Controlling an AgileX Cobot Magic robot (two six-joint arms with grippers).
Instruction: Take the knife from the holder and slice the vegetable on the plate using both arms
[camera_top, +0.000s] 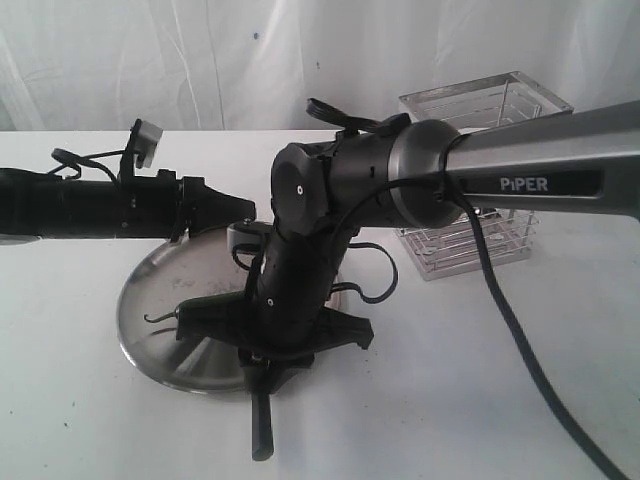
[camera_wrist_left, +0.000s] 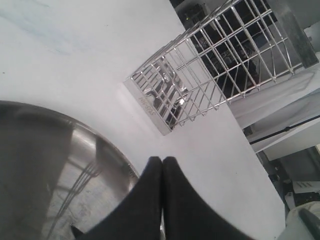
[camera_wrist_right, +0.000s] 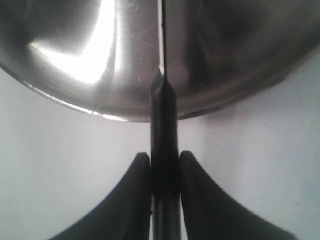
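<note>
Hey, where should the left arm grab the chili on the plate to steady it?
Probably the chili near its stem end, coming down from the left arm's side, jaws across its thin body: that end lies clear on the plate, the rest is hidden behind the right gripper.

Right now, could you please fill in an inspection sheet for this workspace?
Surface: white tabletop.
Job's things: round shiny steel plate on it; slim black knife, blade over plate; small green chili pepper on plate, mostly hidden; chrome wire basket holder stands apart.
Clutter: nothing seen.
Grippers: left gripper shut, over plate; right gripper shut on knife handle.
Cables: black cable trails from right arm across table.
Surroundings: white curtain behind.
</note>
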